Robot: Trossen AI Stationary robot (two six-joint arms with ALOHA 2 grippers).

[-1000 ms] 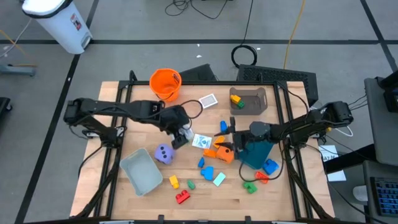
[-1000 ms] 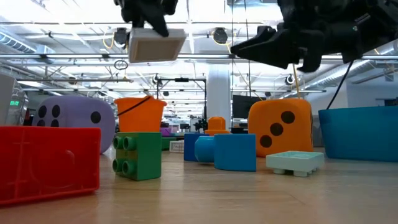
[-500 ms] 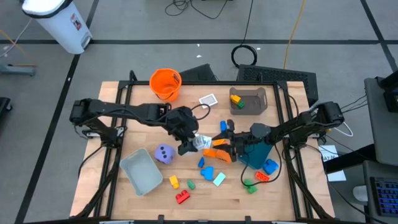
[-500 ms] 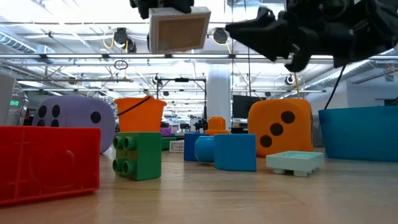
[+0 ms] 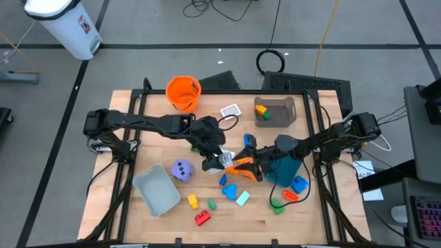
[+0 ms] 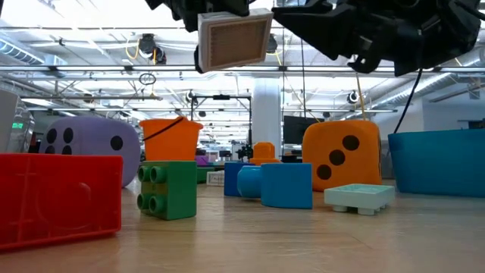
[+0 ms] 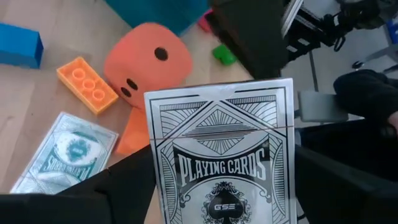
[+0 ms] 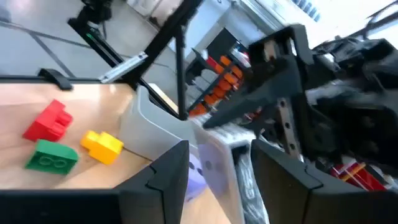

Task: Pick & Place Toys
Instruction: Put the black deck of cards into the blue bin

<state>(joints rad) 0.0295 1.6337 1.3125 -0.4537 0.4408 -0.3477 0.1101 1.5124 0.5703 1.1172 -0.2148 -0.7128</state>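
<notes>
My left gripper (image 5: 213, 161) grips a white playing-card box (image 7: 221, 149), held high over the table's middle (image 6: 233, 39). My right gripper (image 5: 247, 143) stands open next to it, its fingers (image 8: 158, 177) on either side of the box's end (image 8: 217, 155). Below them an orange die (image 5: 242, 169) sits on the table beside an orange block (image 7: 87, 84) and a teal card pack (image 7: 65, 155). A purple die (image 5: 181, 170) rests on the table near the grey bin (image 5: 157, 191). My left gripper pinches the card box by its two long narrow sides (image 7: 154, 186) between its two fingers. The fingers slant down from the table's left. The box is lifted clear of the table, its printed face turned up. Whether my right gripper touches the box, I cannot tell.
A teal bin (image 5: 281, 171) stands under my right arm. An orange bucket (image 5: 182, 91), a picture card (image 5: 230, 110) and a grey bin (image 5: 275, 111) with blocks sit at the far edge. Red (image 5: 202, 218), yellow, green and blue blocks lie near the front.
My left gripper has carried the card box toward the table's right and a little toward the near edge, tipping downward, and the box has turned with it. My right gripper has tilted upward and come closer to the box.
</notes>
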